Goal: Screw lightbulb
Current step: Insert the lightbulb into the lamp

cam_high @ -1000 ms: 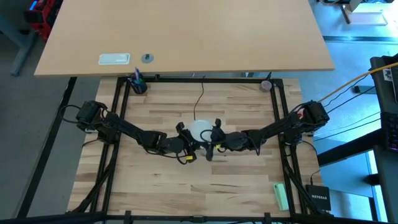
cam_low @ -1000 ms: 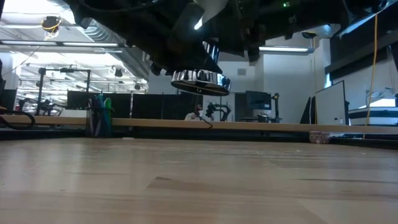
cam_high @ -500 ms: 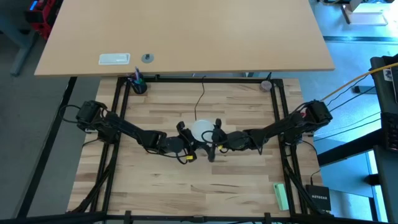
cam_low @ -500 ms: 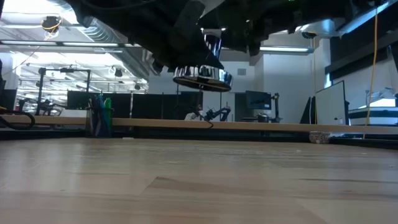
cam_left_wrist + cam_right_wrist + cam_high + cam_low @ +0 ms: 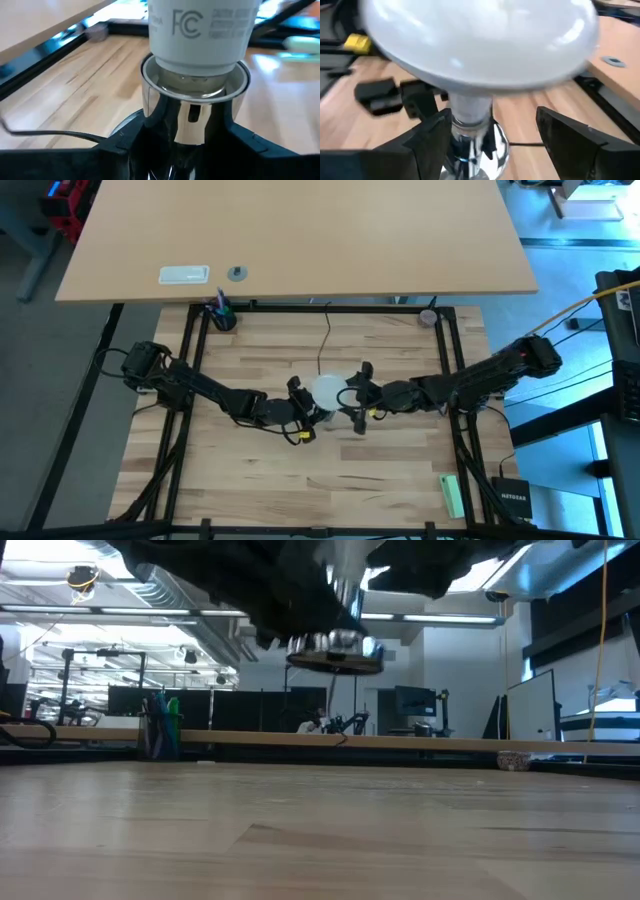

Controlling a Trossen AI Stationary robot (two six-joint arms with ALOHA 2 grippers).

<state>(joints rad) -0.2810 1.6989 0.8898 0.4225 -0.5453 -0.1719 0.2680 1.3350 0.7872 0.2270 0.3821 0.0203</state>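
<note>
Bulb (image 5: 202, 30): seated neck-down in socket (image 5: 192, 107).
Left end effector (image 5: 300, 408): clamps socket aloft above counter (image 5: 390, 470), steadying it.
Right end effector (image 5: 352, 396): fingers spread, flanking bulb for turning.

We see dark arm bodies (image 5: 250, 580) filling top of frame, hanging well above wooden tabletop (image 5: 320, 830). Shiny metal socket disc (image 5: 335, 650) held up beneath them — clear of table, tilted slightly. Thin black cord (image 5: 352, 700) drops from it toward far edge. Cup of pens (image 5: 160, 730) stands at far left edge; small pinkish object (image 5: 513, 760) at far right. Beyond — room with monitors (image 5: 415, 700), ceiling lights.
</note>
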